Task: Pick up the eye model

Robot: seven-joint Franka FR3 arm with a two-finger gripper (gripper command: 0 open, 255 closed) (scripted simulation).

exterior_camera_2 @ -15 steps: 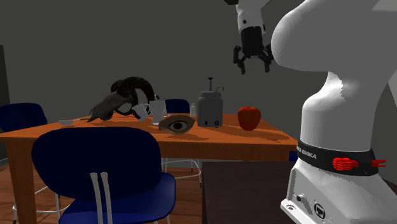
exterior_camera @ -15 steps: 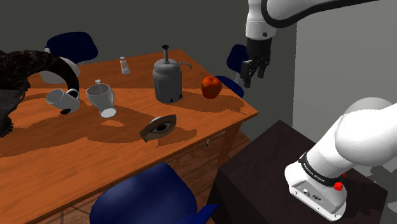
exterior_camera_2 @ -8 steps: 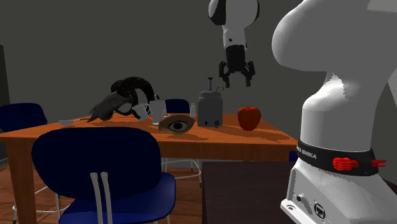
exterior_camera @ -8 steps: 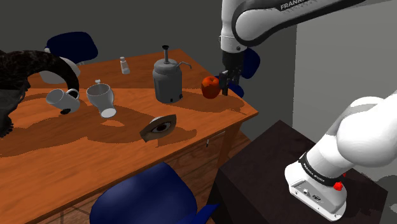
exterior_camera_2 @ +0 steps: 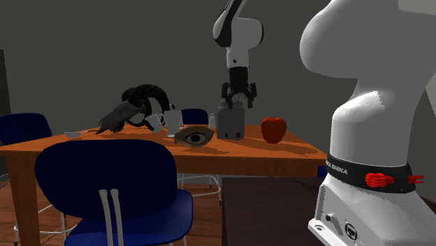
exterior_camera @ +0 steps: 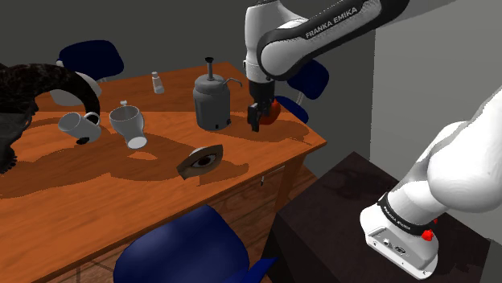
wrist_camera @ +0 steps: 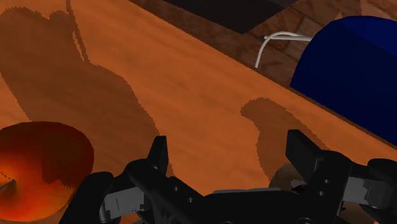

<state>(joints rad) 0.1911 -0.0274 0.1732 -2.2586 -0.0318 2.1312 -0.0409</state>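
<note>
The eye model [exterior_camera: 201, 161], a brown almond-shaped piece with a dark iris, stands on the wooden table [exterior_camera: 96, 189] near its front edge; it also appears in the second exterior view [exterior_camera_2: 195, 136]. My black gripper [exterior_camera: 256, 119] hangs over the table's far right part, between a grey canister [exterior_camera: 212, 100] and a red apple [exterior_camera: 272, 110], well away from the eye model. In the second exterior view the gripper [exterior_camera_2: 236, 103] hovers just above the canister [exterior_camera_2: 230, 120]. In the wrist view the gripper [wrist_camera: 232, 156] is open with nothing between its fingers, and the apple [wrist_camera: 38, 159] lies beside one finger.
Two white cups [exterior_camera: 129, 125] [exterior_camera: 76, 125], a small shaker [exterior_camera: 158, 82] and a dark horned figure [exterior_camera: 32, 88] occupy the table's left half. Blue chairs stand in front of the table [exterior_camera: 185, 249] and behind it [exterior_camera: 90, 56]. The dark stand [exterior_camera: 338, 217] is at lower right.
The arm has swung from beyond the table's right edge leftward and down, bringing the gripper over the table beside the apple. The fingers stay open. Nothing on the table moved.
</note>
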